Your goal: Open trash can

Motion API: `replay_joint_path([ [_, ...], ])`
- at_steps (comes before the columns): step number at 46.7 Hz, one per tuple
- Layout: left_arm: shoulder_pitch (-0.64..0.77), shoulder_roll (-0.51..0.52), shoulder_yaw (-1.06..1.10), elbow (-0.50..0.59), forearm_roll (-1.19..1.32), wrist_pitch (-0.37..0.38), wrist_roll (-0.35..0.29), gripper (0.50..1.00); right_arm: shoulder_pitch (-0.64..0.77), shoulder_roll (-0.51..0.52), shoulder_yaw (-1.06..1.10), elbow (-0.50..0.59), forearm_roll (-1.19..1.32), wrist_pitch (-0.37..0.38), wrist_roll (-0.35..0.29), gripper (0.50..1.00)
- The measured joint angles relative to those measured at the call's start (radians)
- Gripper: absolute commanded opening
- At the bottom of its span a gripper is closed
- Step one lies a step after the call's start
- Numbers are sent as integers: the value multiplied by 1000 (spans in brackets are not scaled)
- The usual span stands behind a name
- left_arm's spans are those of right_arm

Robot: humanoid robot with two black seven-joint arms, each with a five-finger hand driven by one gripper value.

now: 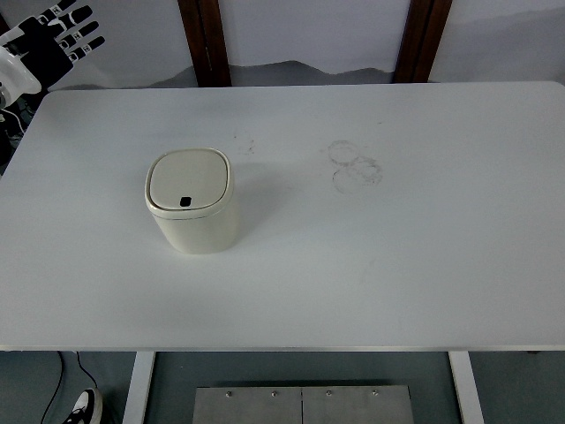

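Trash can [191, 201] shut, untouched.
Our left hand [55, 35] hovers off the worktop [397, 247], fingers spread, empty, leaving the lid [187, 180] clear for reaching.

The left hand [60, 34] shows at the top left corner, held up, its black fingers [78, 15] spread apart and holding nothing.

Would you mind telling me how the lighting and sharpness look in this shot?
Top view: even, soft light, no glare on the white table; the trash can casts a faint shadow to its right; focus is sharp throughout, with the left hand crisp at the corner.
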Motion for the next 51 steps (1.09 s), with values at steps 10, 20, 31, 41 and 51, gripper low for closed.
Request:
replay_joint_path([
  [10, 0, 2, 0, 0, 0, 0, 0, 1000, 0, 0, 0, 0, 0, 0, -1, 995],
  [20, 0, 3, 0, -1, 0, 0, 0, 1000, 0, 0, 0, 0, 0, 0, -1, 995],
  [31, -12, 9, 0, -9, 0, 0, 10, 1000, 0, 0, -1, 0, 0, 0, 0, 995],
  [41, -23, 45, 4, -141, 1, 91, 16, 1000, 0, 0, -1, -1, 0, 0, 0, 995],
  [51, -24, 162, 7, -406, 1, 233, 54, 1000, 0, 0, -1, 0, 0, 0, 0, 995],
])
